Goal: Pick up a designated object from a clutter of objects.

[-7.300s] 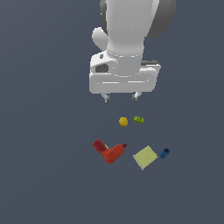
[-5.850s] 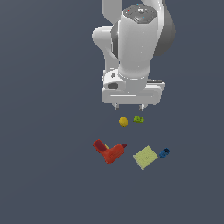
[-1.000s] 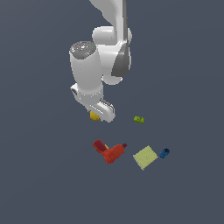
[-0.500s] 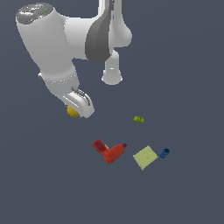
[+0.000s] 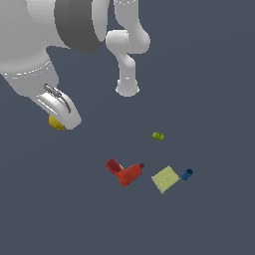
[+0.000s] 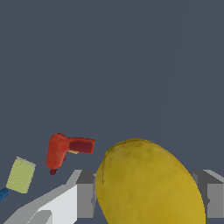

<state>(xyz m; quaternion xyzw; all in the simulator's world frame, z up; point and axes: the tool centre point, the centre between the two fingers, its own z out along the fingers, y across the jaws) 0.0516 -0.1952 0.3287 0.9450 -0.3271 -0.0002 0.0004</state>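
Between the fingers [image 6: 83,199] of the gripper [image 5: 59,118] sat the yellow ball [image 6: 148,183], clamped from both sides, with a grey pad pressed against each flank in the wrist view. From the exterior view only a sliver of the ball [image 5: 55,123] showed, tucked under the white finger housing at that view's left, well apart from everything else on the dark grey floor [image 5: 209,74].

Far from the fingers lay the remaining clutter (four pieces, loosely grouped). The red-orange drill-shaped object [image 5: 124,172] rested on its side, the nearest of them to the gripper. Just beyond it, toward the exterior view's right, was the pale yellow-green flat square [image 5: 165,179], and the tiny blue piece [image 5: 187,174] sat just beside the square's far corner; whether the two touched could not be told. The small lime-green piece [image 5: 158,136] lay alone, apart from the drill and the square.

Through the wrist camera the drill [image 6: 65,151], the square [image 6: 20,175] and a slip of the blue piece [image 6: 3,194] appeared off to one side of the held ball.
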